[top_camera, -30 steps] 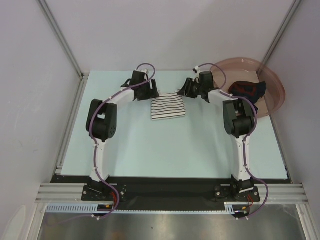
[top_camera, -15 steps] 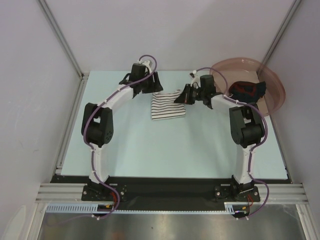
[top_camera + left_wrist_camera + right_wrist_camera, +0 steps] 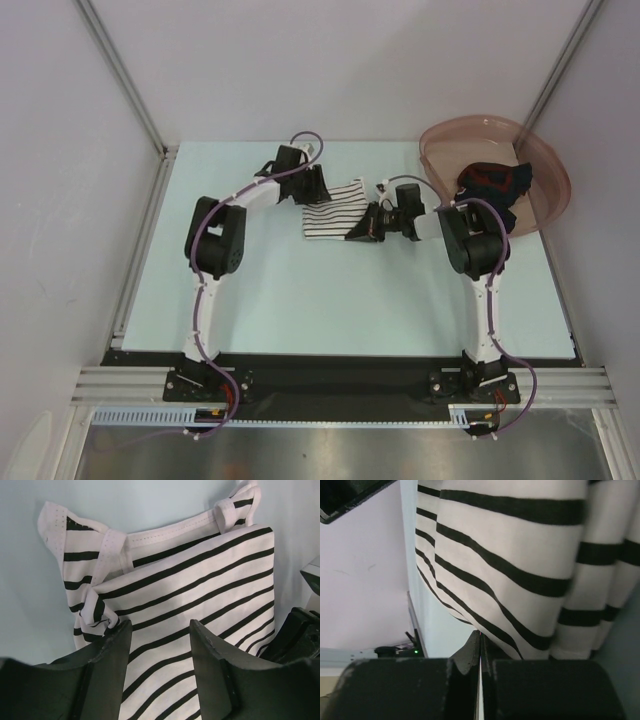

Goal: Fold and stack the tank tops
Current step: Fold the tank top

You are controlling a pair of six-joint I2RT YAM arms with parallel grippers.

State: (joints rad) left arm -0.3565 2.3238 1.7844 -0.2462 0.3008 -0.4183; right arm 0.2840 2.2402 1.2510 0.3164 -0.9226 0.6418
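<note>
The white tank top with thin black stripes (image 3: 335,210) lies folded on the table at the back middle. It fills the left wrist view (image 3: 200,580), straps bunched at its far edge. My left gripper (image 3: 314,190) hovers over its far left part, open and empty, in the left wrist view (image 3: 160,635). My right gripper (image 3: 358,228) is at its near right corner, jaws shut, tips against the cloth's edge (image 3: 481,636); I cannot see cloth between them. The dark navy top with red parts (image 3: 495,180) lies crumpled in the pink basin (image 3: 480,119).
The pale blue table (image 3: 300,290) ends at metal rails on the left and front. The basin stands at the back right corner, partly over the table's edge. White walls close in the back and both sides.
My right gripper has swung from the far right of the striped top to its near right corner. My left gripper has moved right, onto the top's far left part.
</note>
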